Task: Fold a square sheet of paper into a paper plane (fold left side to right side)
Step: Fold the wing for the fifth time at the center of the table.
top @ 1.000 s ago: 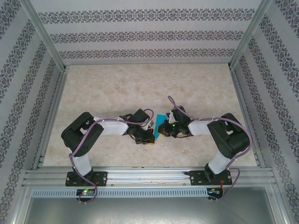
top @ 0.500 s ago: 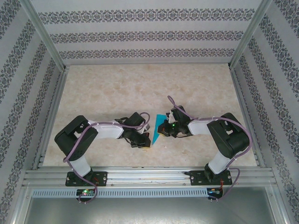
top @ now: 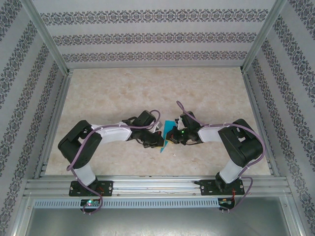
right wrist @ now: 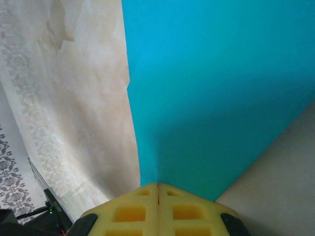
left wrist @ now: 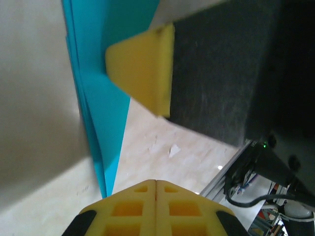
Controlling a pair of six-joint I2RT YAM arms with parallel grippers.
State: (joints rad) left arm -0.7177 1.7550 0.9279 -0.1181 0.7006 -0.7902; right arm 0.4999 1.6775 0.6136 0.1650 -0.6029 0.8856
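The square sheet of paper (top: 166, 138) is teal-blue and sits folded into a narrow strip at the table's middle, between my two grippers. In the left wrist view the paper (left wrist: 98, 73) runs down to a point beside my shut left gripper (left wrist: 156, 182), with its layered edges showing. It lies outside the closed seam. One of the right gripper's yellow fingertips (left wrist: 142, 69) rests on the sheet. In the right wrist view the paper (right wrist: 221, 88) spreads flat, and my shut right gripper (right wrist: 158, 185) has its tips against it. From above, the left gripper (top: 158, 142) and right gripper (top: 173, 136) nearly meet.
The marbled beige table (top: 123, 93) has open room behind the arms and to both sides. Patterned walls and metal posts (top: 47, 39) box it in. An aluminium rail (top: 157, 186) runs along the near edge. A small white scrap (left wrist: 173, 150) lies on the table.
The left gripper dipped back towards the near edge, then came up and right against the paper. The paper looks narrower, with a point towards the front. The right arm stayed put.
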